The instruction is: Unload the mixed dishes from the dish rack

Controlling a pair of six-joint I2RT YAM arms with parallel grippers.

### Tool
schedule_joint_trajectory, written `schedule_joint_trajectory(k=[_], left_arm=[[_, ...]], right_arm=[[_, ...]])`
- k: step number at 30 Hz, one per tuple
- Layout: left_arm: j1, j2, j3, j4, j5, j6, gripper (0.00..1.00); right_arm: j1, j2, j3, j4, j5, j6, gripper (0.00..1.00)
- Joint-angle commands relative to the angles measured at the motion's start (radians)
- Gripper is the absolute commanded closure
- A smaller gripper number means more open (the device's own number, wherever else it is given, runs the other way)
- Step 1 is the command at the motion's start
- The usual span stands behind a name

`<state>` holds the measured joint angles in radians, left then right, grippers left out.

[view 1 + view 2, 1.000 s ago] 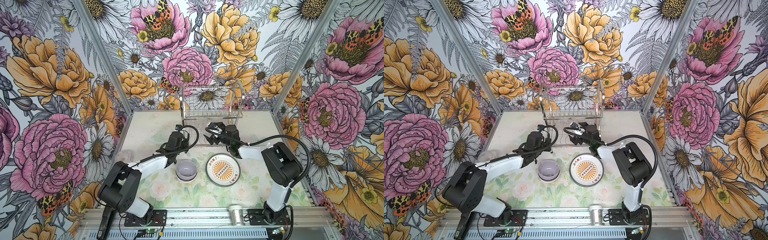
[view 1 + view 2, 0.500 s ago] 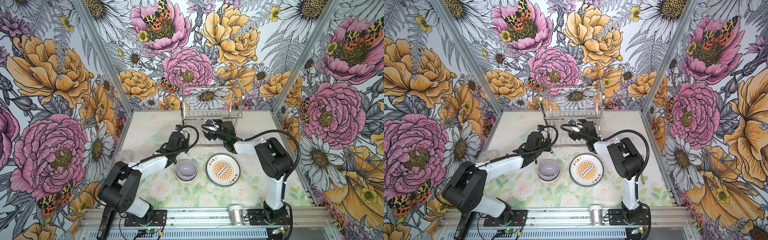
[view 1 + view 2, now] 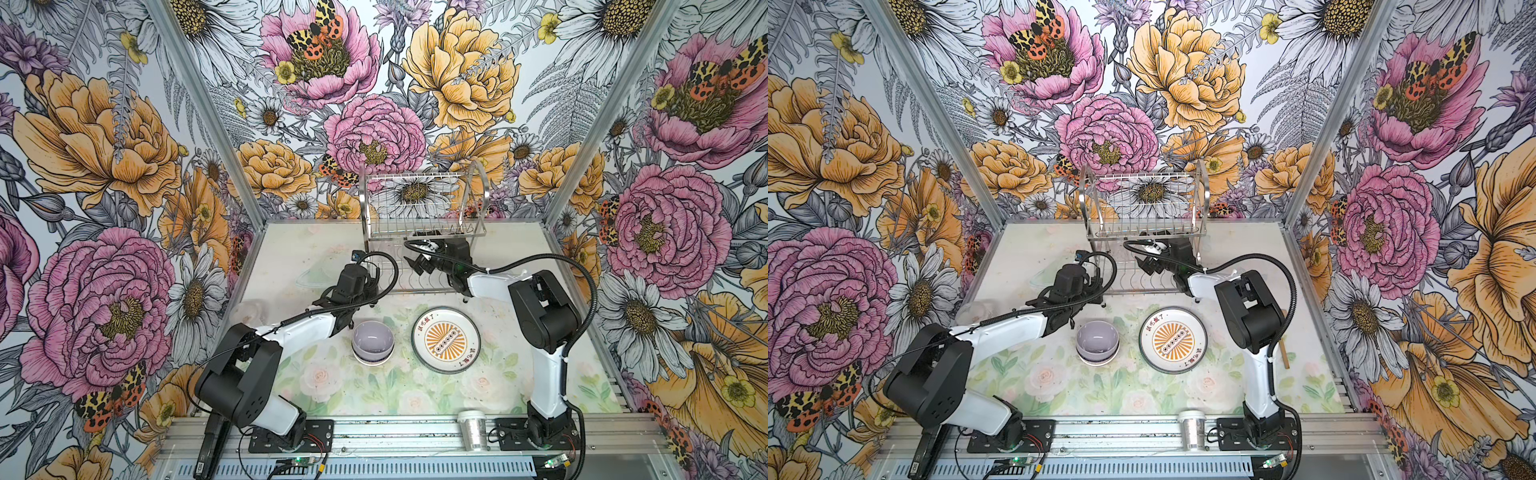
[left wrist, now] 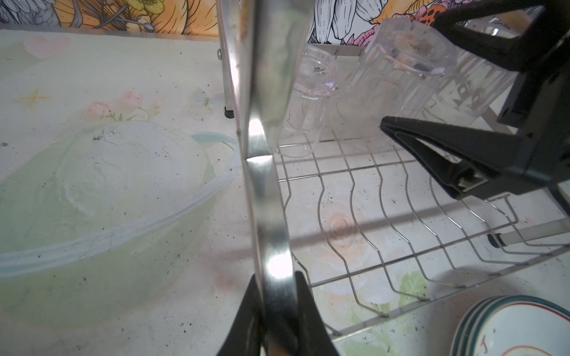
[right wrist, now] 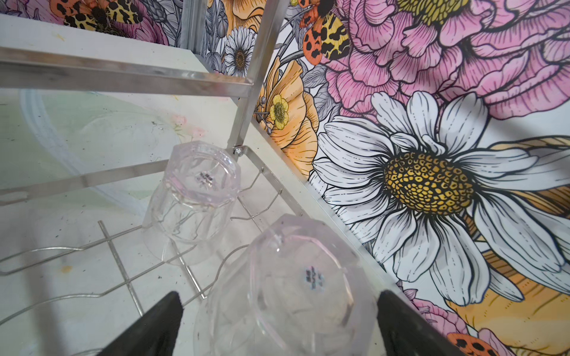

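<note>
Right wrist view: right pincer (image 5: 277, 308) wide, one finger each side of near glass (image 5: 296, 277), not yet pinching. Near glass sits upside down on lower shelf of dish rack (image 5: 123, 77), bottom up, long way upright, straight ahead of pincer. Right arm nearer. Second glass (image 5: 194, 200) just beyond, by rack corner. Rack top bar overhead, so likely must come out sideways. Left pincer (image 4: 274, 289) narrow, pinching rack side frame. Lavender bowl (image 3: 372, 343), sunburst plate (image 3: 446, 340) out on bench (image 3: 519, 374).
</note>
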<state>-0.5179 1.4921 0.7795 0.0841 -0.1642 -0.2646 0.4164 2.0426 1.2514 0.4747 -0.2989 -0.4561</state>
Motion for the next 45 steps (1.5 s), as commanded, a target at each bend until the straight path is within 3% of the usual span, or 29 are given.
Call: schedule_joint_trajectory(k=[1,10,20,31,45], left_arm=[[-0.014,-0.043,-0.011,-0.005,0.027,-0.027,0.91],[-0.016,-0.043,-0.01,-0.012,0.024,-0.032,0.92],[-0.018,-0.021,0.017,-0.015,0.031,-0.03,0.92],[-0.022,-0.021,0.025,-0.036,0.028,-0.027,0.92],[-0.03,-0.017,0.035,-0.037,0.026,-0.039,0.89]], right_arm=[[-0.004,0.03,0.039,-0.053,-0.072,-0.01,0.0],[-0.001,0.029,0.05,-0.094,-0.137,0.004,0.04],[-0.008,-0.022,-0.03,0.04,-0.144,0.078,0.05],[-0.018,0.037,0.029,0.051,-0.138,0.121,0.05],[-0.031,-0.003,-0.015,-0.002,-0.202,0.137,0.32]])
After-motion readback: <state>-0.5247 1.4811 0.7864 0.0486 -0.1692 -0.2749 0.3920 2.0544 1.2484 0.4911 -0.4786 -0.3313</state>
